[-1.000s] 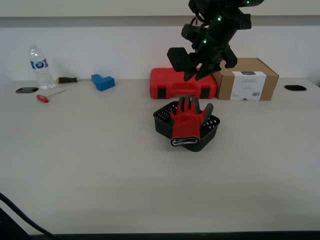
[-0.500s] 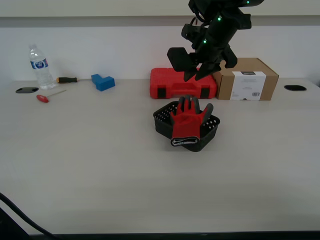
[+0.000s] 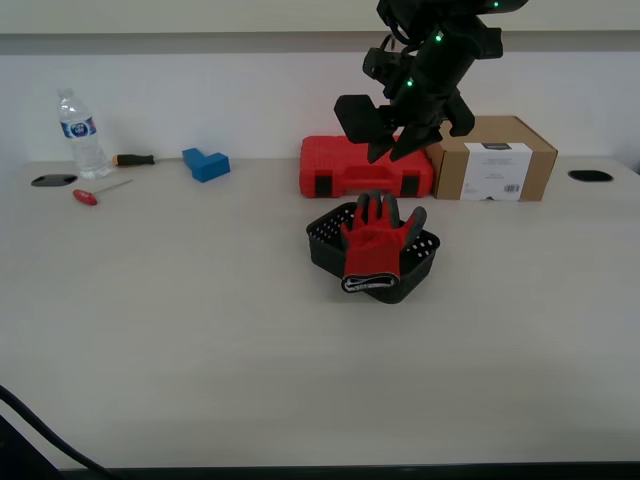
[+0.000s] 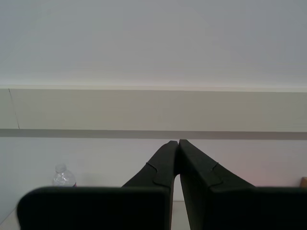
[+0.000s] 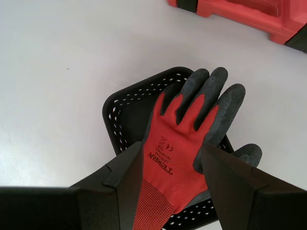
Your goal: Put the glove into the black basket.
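Note:
The red glove (image 3: pixel 375 240) lies flat across the top of the black basket (image 3: pixel 322 240) at mid-table, its cuff over the near rim and its dark grey fingertips toward the wall. My first gripper (image 3: pixel 395 150) hangs open and empty above the basket's far side, clear of the glove. In the first wrist view the glove (image 5: pixel 187 143) rests on the basket (image 5: pixel 120 115) below my first gripper (image 5: pixel 172 153), whose jaws stand apart. My second gripper (image 4: pixel 178 142) is shut and empty, pointing at the wall, and does not show in the exterior view.
A red tool case (image 3: pixel 365 165) and a cardboard box (image 3: pixel 495 157) stand behind the basket by the wall. A water bottle (image 3: pixel 80 135), a blue block (image 3: pixel 206 163) and two screwdrivers (image 3: pixel 135 158) lie at the exterior view's far left.

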You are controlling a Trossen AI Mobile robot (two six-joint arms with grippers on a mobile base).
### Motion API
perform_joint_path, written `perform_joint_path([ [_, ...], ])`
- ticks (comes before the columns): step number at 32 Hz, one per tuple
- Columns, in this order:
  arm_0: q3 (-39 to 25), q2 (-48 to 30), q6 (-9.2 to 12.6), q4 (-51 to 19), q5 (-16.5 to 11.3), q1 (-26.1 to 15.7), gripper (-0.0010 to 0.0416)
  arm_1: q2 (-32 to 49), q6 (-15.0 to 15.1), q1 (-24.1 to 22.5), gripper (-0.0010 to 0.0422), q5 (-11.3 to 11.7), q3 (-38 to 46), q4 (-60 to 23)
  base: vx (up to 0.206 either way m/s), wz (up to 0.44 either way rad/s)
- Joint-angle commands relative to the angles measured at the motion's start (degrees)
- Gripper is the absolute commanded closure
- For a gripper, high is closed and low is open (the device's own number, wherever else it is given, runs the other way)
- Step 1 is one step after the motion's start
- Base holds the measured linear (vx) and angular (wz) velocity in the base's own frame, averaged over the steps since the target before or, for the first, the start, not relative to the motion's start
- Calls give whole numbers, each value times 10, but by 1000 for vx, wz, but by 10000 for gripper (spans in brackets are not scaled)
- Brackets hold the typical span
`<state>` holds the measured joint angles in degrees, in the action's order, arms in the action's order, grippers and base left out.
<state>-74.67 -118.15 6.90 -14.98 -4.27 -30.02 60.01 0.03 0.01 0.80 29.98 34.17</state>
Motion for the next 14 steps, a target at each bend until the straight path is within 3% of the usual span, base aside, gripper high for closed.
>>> perform_joint_path([
  [1, 0, 0, 0, 0, 0, 0, 241, 0, 0, 0, 412, 0, 0, 2, 0, 0],
  [14, 0, 0, 0, 0, 1, 0, 240, 0, 0, 0, 412, 0, 0, 2, 0, 0],
])
